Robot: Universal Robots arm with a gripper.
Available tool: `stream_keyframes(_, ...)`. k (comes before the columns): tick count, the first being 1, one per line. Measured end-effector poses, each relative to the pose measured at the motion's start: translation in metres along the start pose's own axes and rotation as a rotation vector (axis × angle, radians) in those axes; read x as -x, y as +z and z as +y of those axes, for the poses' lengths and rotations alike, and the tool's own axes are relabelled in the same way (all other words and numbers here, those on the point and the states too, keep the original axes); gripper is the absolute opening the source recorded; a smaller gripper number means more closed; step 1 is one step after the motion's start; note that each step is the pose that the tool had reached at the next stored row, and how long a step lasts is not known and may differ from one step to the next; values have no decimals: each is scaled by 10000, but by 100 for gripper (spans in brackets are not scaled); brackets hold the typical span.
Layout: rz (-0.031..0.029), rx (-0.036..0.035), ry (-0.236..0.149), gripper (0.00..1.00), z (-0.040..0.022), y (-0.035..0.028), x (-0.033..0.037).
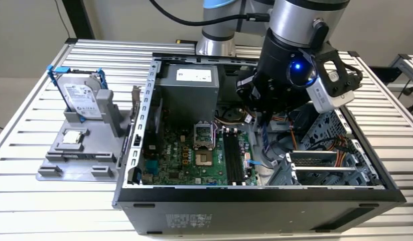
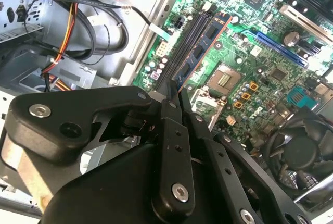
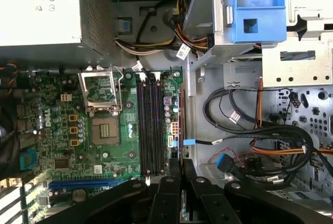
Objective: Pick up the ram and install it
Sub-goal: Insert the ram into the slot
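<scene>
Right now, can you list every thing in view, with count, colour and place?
table: one, silver, under everything
computer case: one, black, open, on the table
motherboard: one, green, inside the case
memory slots: several, black, on the motherboard
cables: several, black and orange, inside the case
holder: one, grey, on the table, exterior view's left
hard drive: one, silver with blue frame, upright in the holder
processor chip: one, silver, flat on the holder
ram: one, dark, beside the memory slots
tool: one, black, shut on the ram
arm: one, silver, above the case
</scene>
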State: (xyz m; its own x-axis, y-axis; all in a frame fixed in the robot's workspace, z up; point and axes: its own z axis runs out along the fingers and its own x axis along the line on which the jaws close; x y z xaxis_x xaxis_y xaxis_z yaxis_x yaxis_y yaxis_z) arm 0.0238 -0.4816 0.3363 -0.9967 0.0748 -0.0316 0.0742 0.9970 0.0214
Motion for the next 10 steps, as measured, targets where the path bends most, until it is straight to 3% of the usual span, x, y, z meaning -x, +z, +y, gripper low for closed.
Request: stream_keyframes(10, 0, -1, 0, 0, -2, 86, -3)
